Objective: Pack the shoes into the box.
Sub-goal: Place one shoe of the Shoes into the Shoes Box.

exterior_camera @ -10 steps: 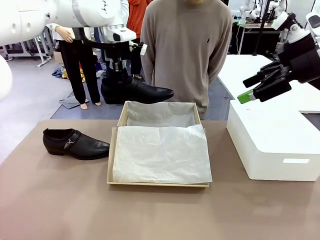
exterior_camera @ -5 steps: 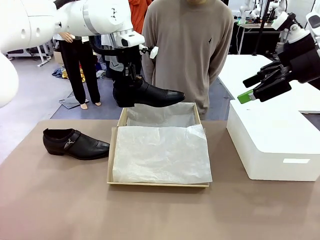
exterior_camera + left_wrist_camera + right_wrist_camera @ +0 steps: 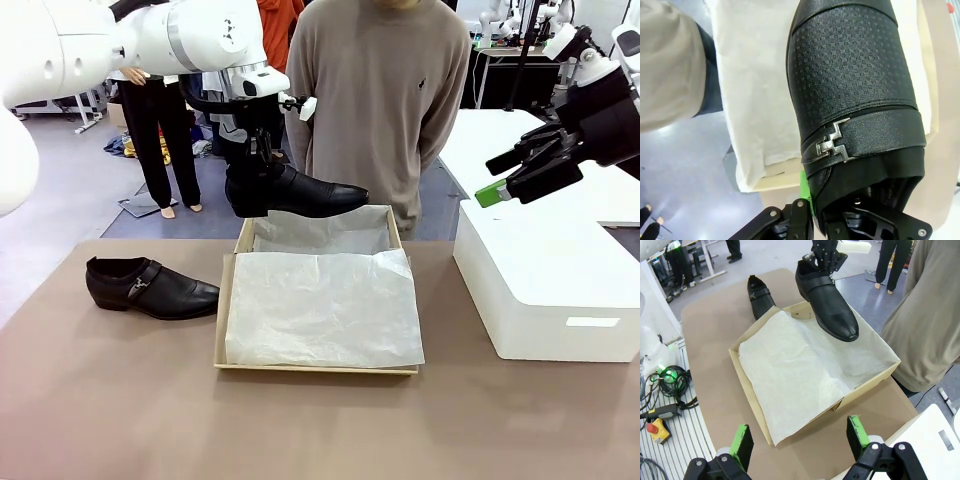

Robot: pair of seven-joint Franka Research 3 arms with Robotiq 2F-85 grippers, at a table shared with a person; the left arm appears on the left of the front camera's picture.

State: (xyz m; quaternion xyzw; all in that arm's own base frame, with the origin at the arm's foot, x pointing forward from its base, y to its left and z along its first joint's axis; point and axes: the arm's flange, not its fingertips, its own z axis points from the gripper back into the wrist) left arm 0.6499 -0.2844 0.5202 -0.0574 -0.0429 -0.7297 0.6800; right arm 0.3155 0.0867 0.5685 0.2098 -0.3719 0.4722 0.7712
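A black shoe [image 3: 295,192] with a strap and buckle hangs in the air over the far left corner of the box [image 3: 222,310], toe pointing right. My left gripper [image 3: 256,165] is shut on its heel end. In the left wrist view the shoe [image 3: 855,85] is close below, with a green pad [image 3: 805,200] against its side and the tissue-lined box beneath. The other shoe [image 3: 150,286] lies on the table left of the box. My right gripper [image 3: 510,175] hovers open over the right side. Its wrist view shows the box [image 3: 750,395], the held shoe [image 3: 827,300] and the lying shoe [image 3: 760,297].
A large white box [image 3: 545,290] stands on the table to the right, under my right gripper. A person in a beige sweater [image 3: 375,100] stands at the far edge right behind the box. White tissue paper [image 3: 320,305] covers the box's inside.
My left arm has carried the shoe to the right, from beyond the box's left corner to over its far edge. The right arm has stayed still.
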